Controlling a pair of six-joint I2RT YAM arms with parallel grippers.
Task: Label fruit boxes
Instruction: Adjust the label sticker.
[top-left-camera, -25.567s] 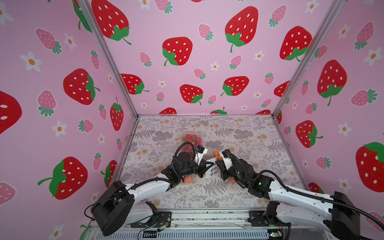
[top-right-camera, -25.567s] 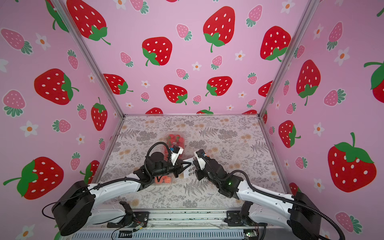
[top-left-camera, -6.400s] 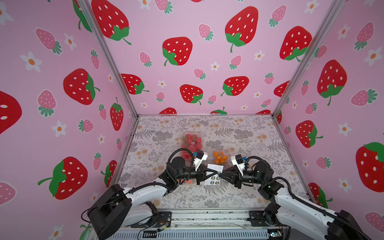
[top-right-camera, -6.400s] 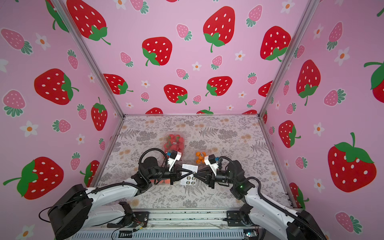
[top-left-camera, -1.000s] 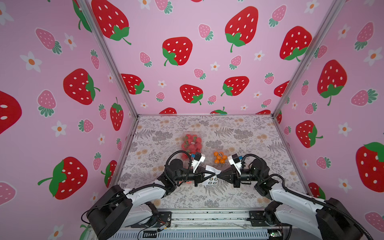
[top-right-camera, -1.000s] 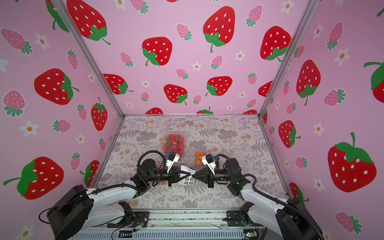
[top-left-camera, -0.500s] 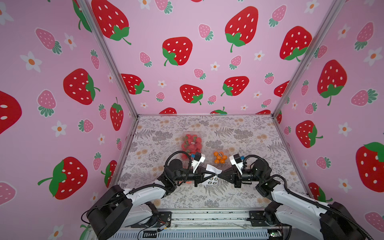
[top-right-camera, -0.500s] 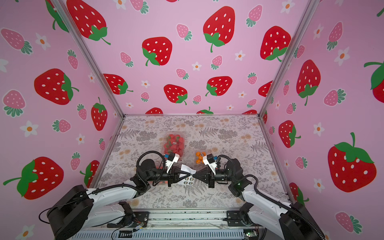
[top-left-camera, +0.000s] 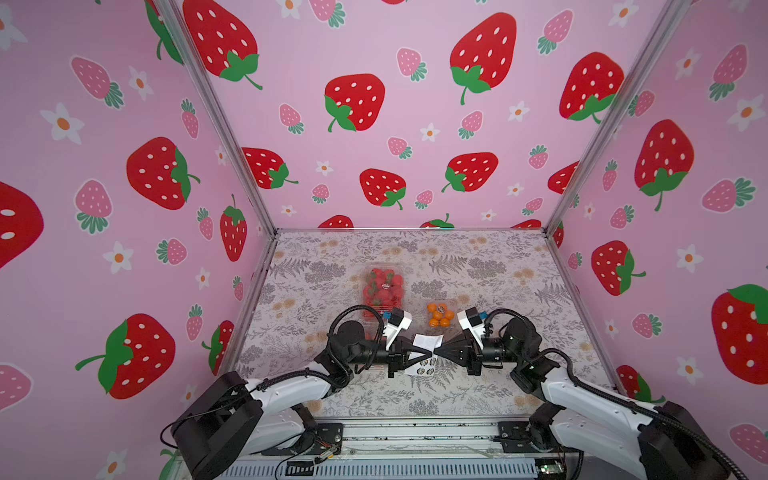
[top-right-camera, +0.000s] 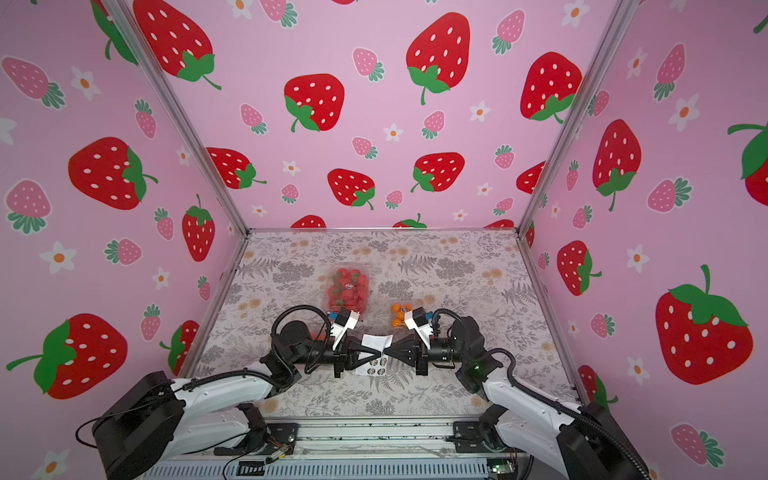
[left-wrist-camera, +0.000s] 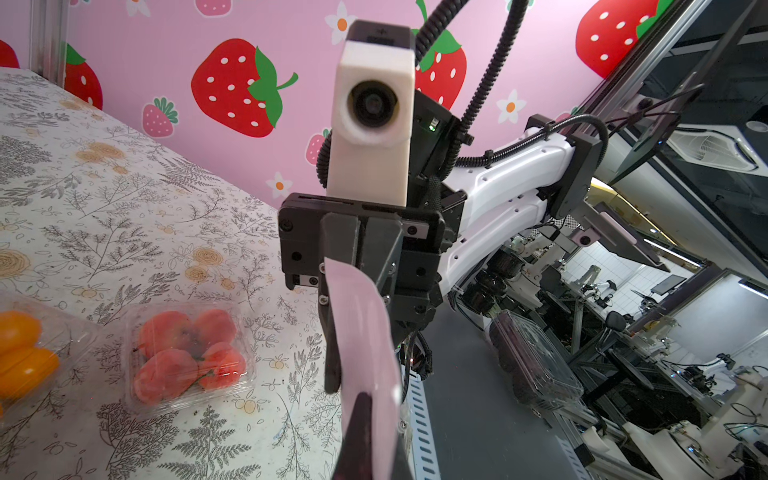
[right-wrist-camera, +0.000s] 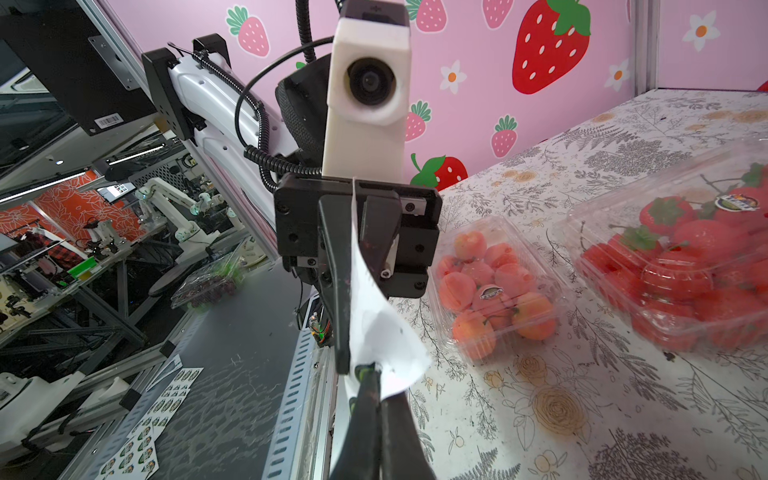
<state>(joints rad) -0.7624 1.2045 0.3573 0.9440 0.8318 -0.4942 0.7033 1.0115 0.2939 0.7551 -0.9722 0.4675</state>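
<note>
We see the table (top-left-camera: 498, 257), covered in a fern-and-flower print, carrying all four fruit boxes. The left arm (top-left-camera: 291, 384) and the right arm (top-left-camera: 582, 395) reach in from the near edge and meet tip to tip above its front middle.

The strawberry box (top-left-camera: 383, 289), the largest, lies well behind the left jaws, toward the middle of the table; a round whitish label (right-wrist-camera: 733, 202) sits on its lid. The large peach-pink box (right-wrist-camera: 494, 286) lies just in front of it, beside and below the left jaws, and is mostly hidden under that arm in both top views; it also bears a label (right-wrist-camera: 491, 292).

The orange box (top-left-camera: 441, 314) lies just behind the point where the two sets of jaws meet, between the two wrist cameras. The small peach-pink box (left-wrist-camera: 189, 353) sits next to the orange box, on the side of the right jaws. No box touches either pair of jaws.

The sticker sheet (top-left-camera: 424, 353) hangs in the air between the arms, with a row of dark round stickers along its near edge. The left jaws are closed on it, the paper curling out between them. The right jaws are pinched together at the sheet's opposite edge, with a small greenish bit (right-wrist-camera: 365, 369) at their tips; we cannot tell what it is.
</note>
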